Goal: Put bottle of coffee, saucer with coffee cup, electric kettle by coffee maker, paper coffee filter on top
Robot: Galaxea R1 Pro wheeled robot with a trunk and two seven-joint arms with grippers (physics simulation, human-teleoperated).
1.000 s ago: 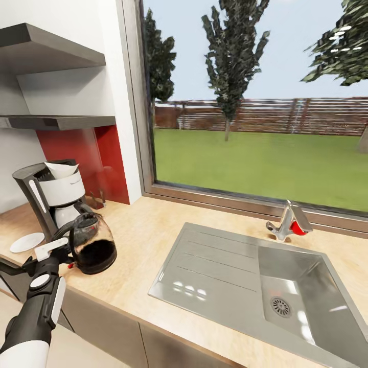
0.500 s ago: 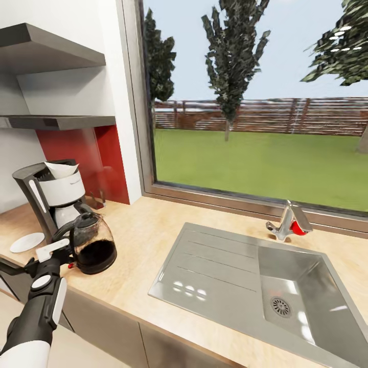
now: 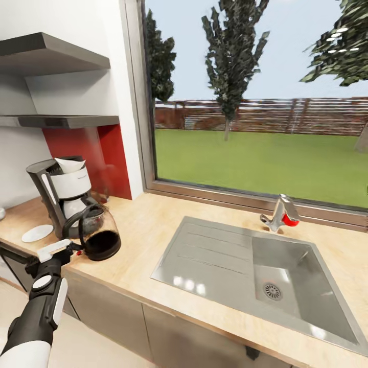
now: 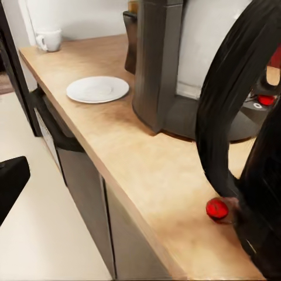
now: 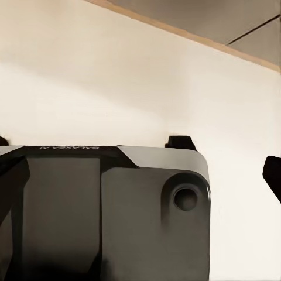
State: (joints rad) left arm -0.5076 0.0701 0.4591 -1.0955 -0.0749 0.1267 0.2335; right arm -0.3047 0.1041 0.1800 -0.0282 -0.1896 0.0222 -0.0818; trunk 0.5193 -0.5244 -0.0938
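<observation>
The black coffee maker (image 3: 62, 193) stands on the light-wood countertop (image 3: 148, 225) with the white paper coffee filter (image 3: 71, 164) on top. The glass electric kettle (image 3: 98, 232) stands just in front of it. My left gripper (image 3: 70, 249) is open at the kettle's base, beside its black handle (image 4: 231, 111); one finger (image 4: 12, 186) shows far off to the side. The white saucer (image 4: 97, 89) lies bare beside the coffee maker, and the coffee cup (image 4: 50, 40) stands apart, further along. A dark jar with a tan lid, seemingly the bottle of coffee (image 4: 131, 23), peeks from behind the machine. My right gripper (image 5: 137, 158) hangs open over my base.
A steel sink (image 3: 255, 266) with a drainboard and a tap (image 3: 280, 213) takes up the counter's right half. The thin black kitchen shelf (image 3: 66, 121) and a thicker board (image 3: 51, 53) hang on the wall above the coffee maker. A large window runs behind the counter.
The whole picture has shifted, so the camera has moved. My left gripper now sits a little lower and further from the kettle's handle. The kettle, coffee maker and saucer stay put.
</observation>
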